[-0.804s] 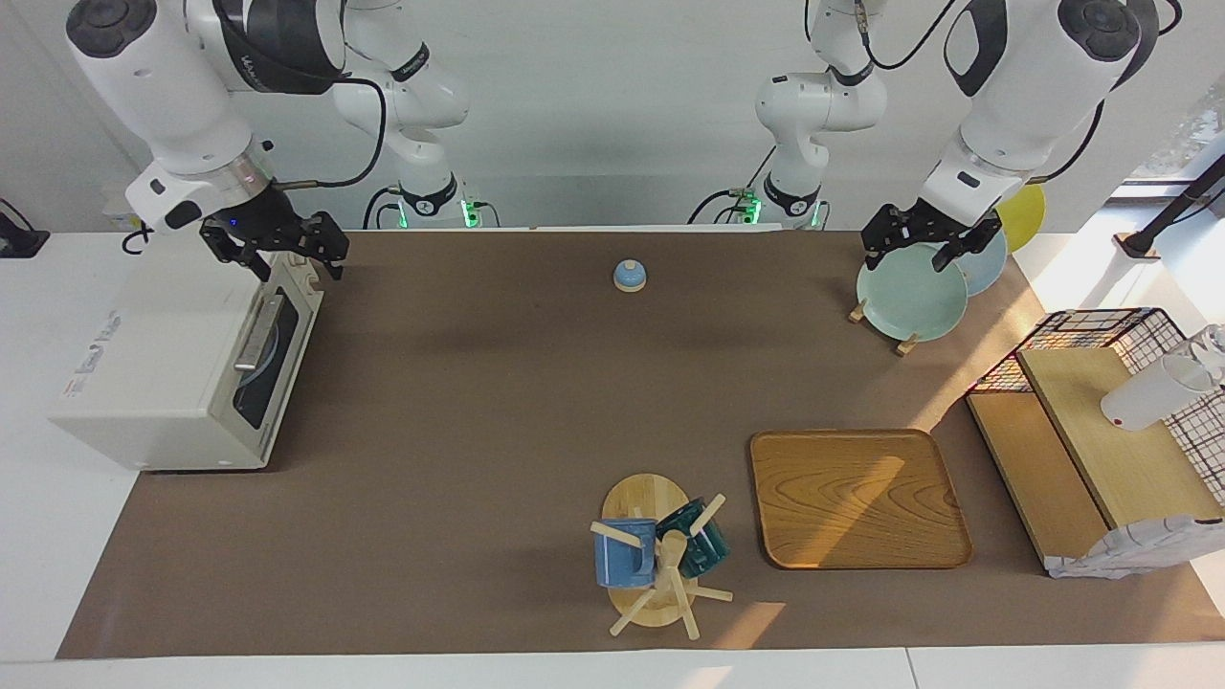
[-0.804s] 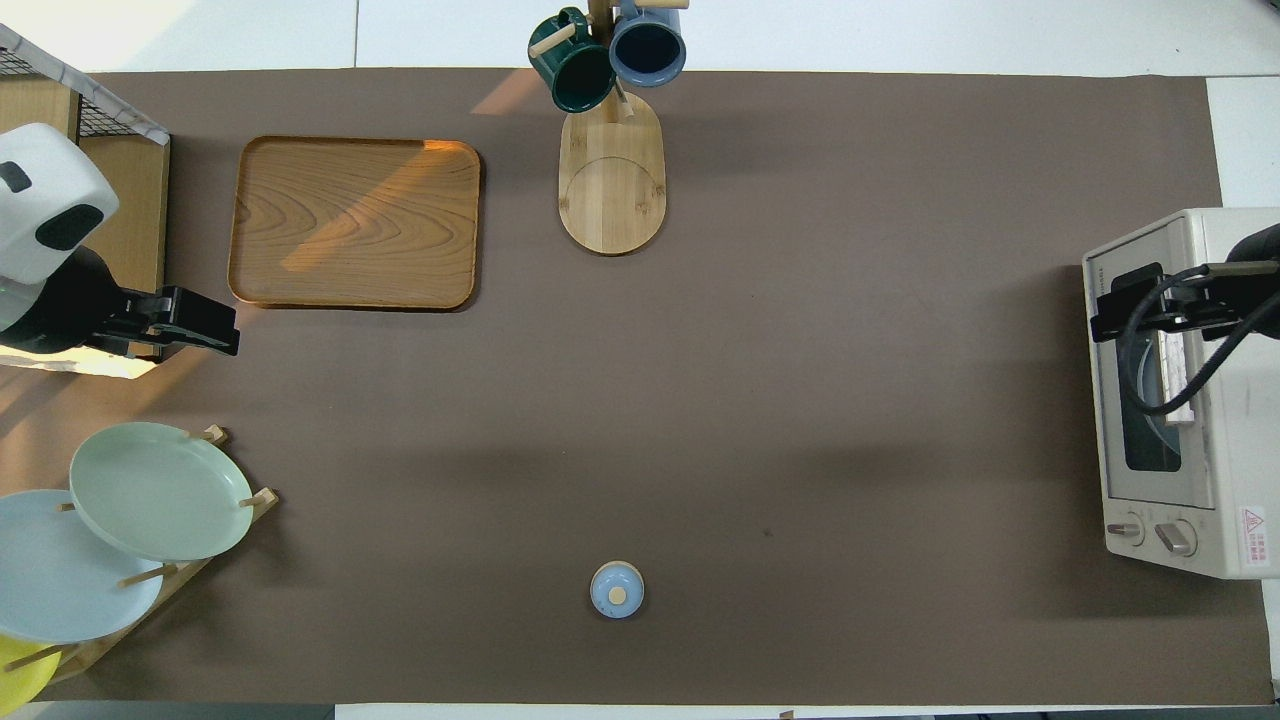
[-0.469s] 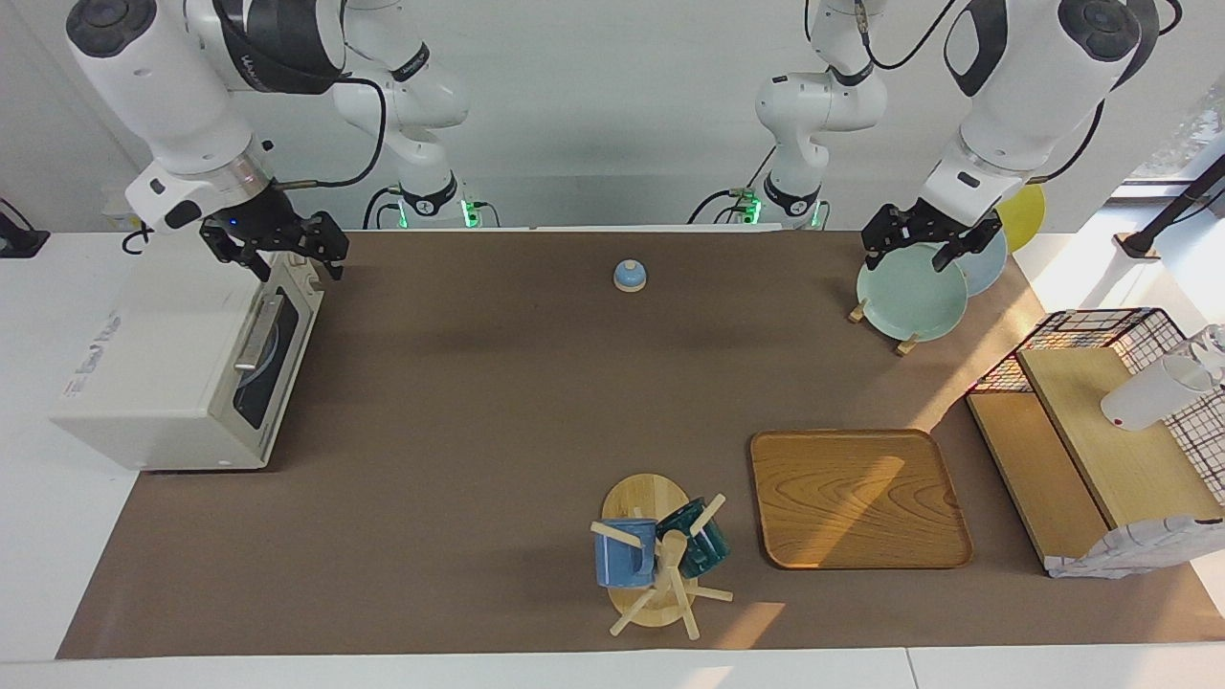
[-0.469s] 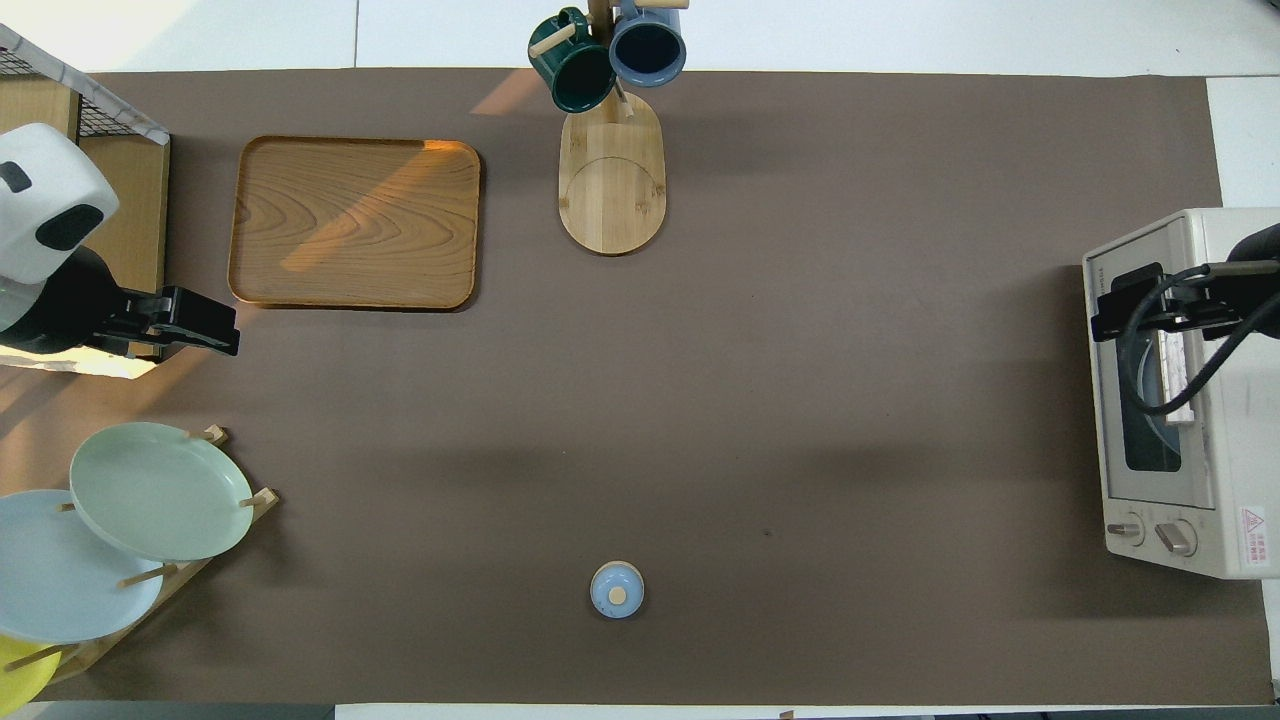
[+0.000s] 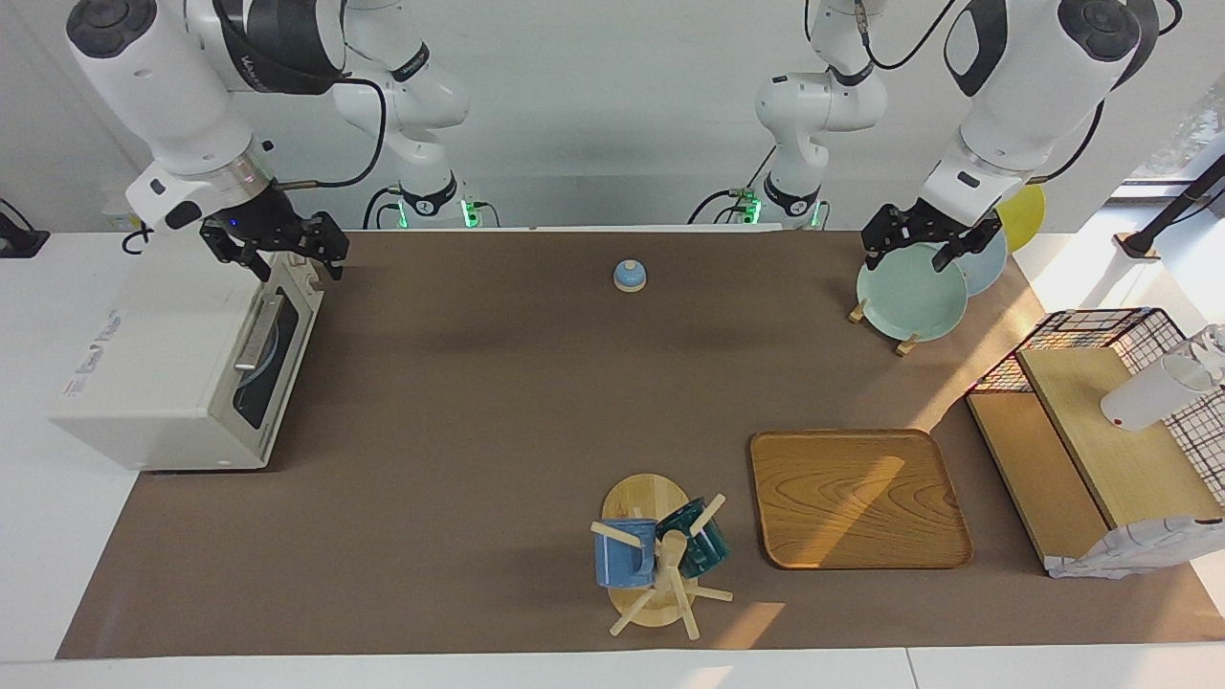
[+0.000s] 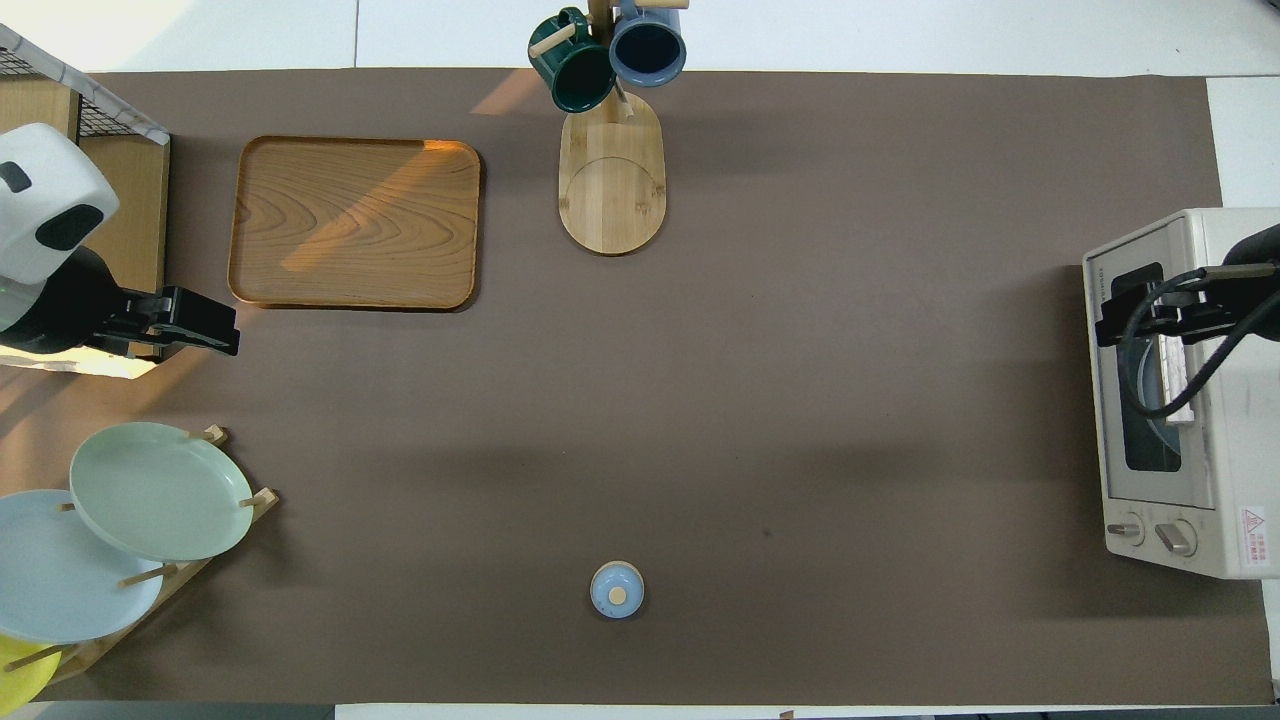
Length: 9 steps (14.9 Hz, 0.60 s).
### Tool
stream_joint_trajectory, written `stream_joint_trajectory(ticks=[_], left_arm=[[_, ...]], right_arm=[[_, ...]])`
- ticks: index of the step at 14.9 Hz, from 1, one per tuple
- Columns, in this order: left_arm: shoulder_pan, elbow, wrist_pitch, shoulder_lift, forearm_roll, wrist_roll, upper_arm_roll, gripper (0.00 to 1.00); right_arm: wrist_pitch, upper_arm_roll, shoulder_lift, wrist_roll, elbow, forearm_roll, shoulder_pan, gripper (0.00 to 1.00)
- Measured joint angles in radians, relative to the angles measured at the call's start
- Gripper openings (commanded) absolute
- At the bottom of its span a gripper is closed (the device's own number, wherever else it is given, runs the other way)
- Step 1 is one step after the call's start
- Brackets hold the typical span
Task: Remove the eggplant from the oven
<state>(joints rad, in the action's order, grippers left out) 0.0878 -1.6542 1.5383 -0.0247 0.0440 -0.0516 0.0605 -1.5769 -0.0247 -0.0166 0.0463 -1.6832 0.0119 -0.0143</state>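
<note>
The cream-white oven (image 5: 163,364) stands at the right arm's end of the table with its dark glass door shut; its bar handle (image 5: 256,335) runs along the door's top. Through the glass only a pale round plate shows, and the eggplant is hidden. My right gripper (image 5: 287,258) hangs open above the oven's top front edge, holding nothing; from overhead the right gripper (image 6: 1125,315) covers part of the oven (image 6: 1200,400) door. My left gripper (image 5: 914,256) waits open and empty over the plate rack at the left arm's end.
A rack of plates (image 5: 909,301) stands near the left arm's base. A wooden tray (image 5: 857,498) and a mug tree (image 5: 656,560) lie farther from the robots. A small blue lid (image 5: 630,277) sits mid-table near the robots. A wire shelf (image 5: 1101,431) borders the left arm's end.
The right gripper has shifted very slightly over the oven door. The left arm and all objects are unmoved.
</note>
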Motion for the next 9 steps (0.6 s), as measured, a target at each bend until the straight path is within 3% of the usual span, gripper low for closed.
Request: stream_joint_trajectory(ticks=[5,9], left_arm=[[0.0,0.0,0.0,0.0,0.0,0.0,0.0,1.0],[0.0,0.0,0.0,0.0,0.0,0.0,0.0,1.0]], right_arm=[[-0.075,-0.004,-0.008,0.138,-0.054,-0.007,-0.005,0.0],[-0.126,-0.013,-0.014,0.072,-0.093,-0.157,-0.014,0.0]])
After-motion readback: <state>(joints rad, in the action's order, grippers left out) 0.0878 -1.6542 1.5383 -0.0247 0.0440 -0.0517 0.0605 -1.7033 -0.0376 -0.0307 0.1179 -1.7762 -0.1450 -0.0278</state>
